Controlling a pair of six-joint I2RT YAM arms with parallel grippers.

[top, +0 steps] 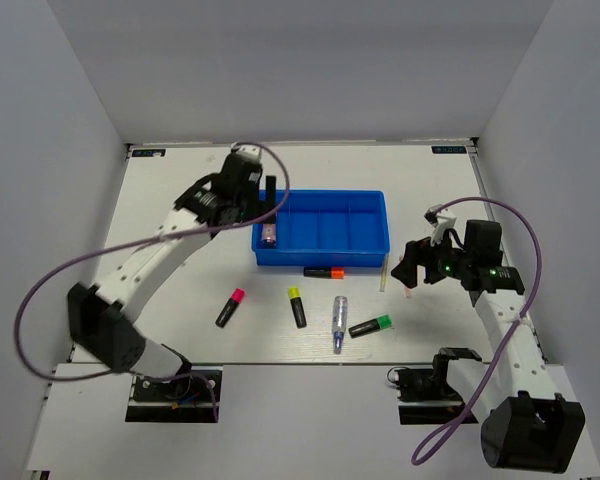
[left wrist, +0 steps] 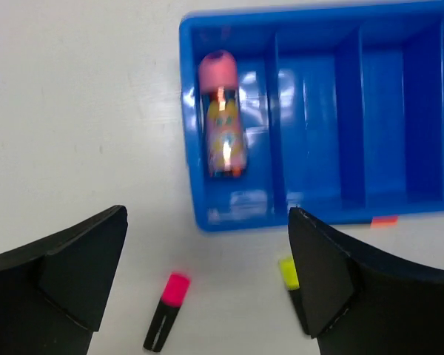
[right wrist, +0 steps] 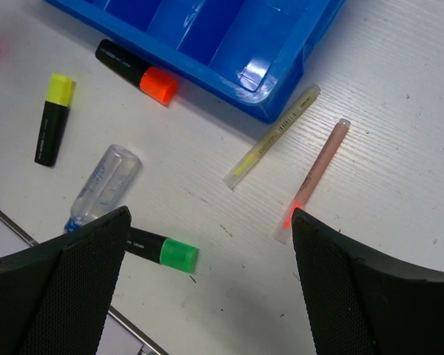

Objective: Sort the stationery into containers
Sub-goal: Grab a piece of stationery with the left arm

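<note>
bright, even overhead light leaves only faint, soft shadows on the table (top: 270, 335). the left wrist view is blurred, the glue stick (left wrist: 222, 122) smeared, with white glare on the blue tray (left wrist: 385, 126). the right wrist view is sharper, with glare on the tray's corner.

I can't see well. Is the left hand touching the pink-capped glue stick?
Apart. The left wrist view shows the glue stick lying in the blue tray, and the open left hand well clear of it.

Pink-capped glue stick (left wrist: 222, 122) flat in leftmost compartment of blue tray (left wrist: 237, 213); highlighters (top: 229, 307), pen (top: 338, 322), two thin sticks (right wrist: 272, 137) outside.
</note>
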